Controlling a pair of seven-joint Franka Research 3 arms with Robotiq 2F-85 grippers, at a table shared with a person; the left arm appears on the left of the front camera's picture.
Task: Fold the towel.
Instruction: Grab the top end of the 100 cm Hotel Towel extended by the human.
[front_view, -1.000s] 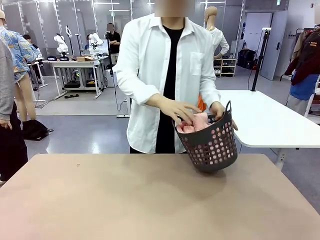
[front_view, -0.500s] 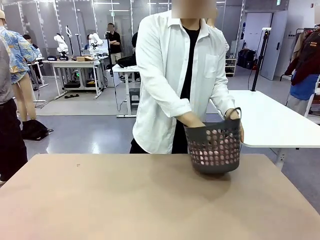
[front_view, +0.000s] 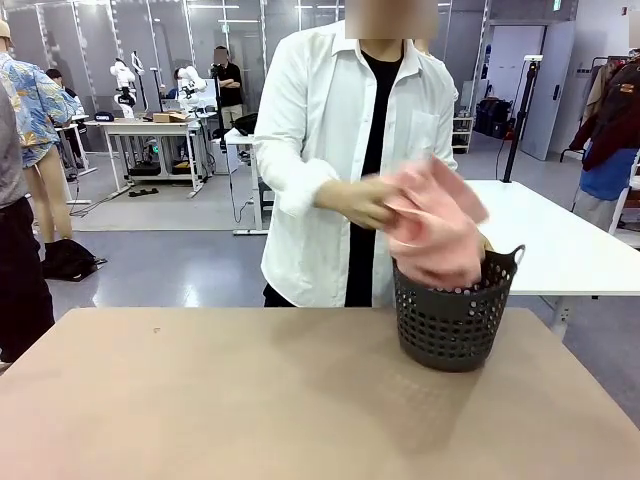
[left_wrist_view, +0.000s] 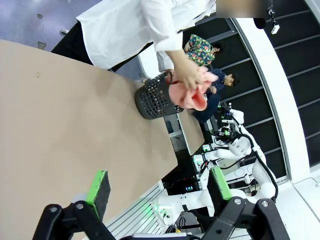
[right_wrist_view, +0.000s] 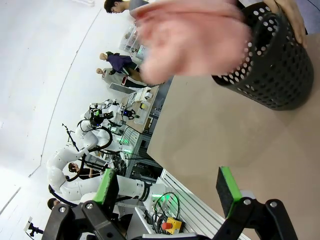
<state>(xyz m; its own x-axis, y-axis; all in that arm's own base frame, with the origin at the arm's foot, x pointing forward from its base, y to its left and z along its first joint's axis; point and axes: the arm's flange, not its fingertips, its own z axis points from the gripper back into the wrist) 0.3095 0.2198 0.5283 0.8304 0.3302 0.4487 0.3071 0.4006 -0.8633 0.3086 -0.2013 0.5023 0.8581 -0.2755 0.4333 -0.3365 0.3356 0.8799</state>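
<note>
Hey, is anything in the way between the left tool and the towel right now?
Nothing visible lies on the table between the left tool and the towel. The towel is in the person's hand, though, held up over the basket at the table's far side.

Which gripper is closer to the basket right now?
Right. The basket sits on the robot's right half of the table; the right gripper faces it from nearby, while the left gripper sees it small and far across the table.
</note>
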